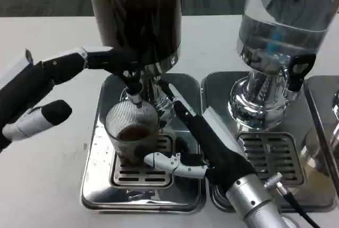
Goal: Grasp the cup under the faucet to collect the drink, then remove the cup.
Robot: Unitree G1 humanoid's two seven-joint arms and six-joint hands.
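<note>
1. The right hand (204,148) reaches in from the lower right, its silver forearm slanting up toward the left dispenser (135,19).
2. Its long fingers run up along the right side of the cup (132,133), and its thumb (172,163) curls across the cup's base at the front, but the hand is open and does not grip the cup.
3. The left hand (47,85) comes in from the left edge at a higher level; one finger (100,58) stretches to the dark tap lever (130,72) and touches it, while another hangs free below with nothing in it.
4. The one cup, clear and ribbed, stands on the drip tray (100,185) right under the faucet (133,93), with a little brown drink in its bottom.
5. Two dispensers stand side by side: the left with dark liquid, the right dispenser (286,21) with clear liquid.
6. Two slotted trays show in part, one under each; the right tray (270,156) sits just beside the left.
7. The right dispenser carries one black tap handle (299,69).
</note>
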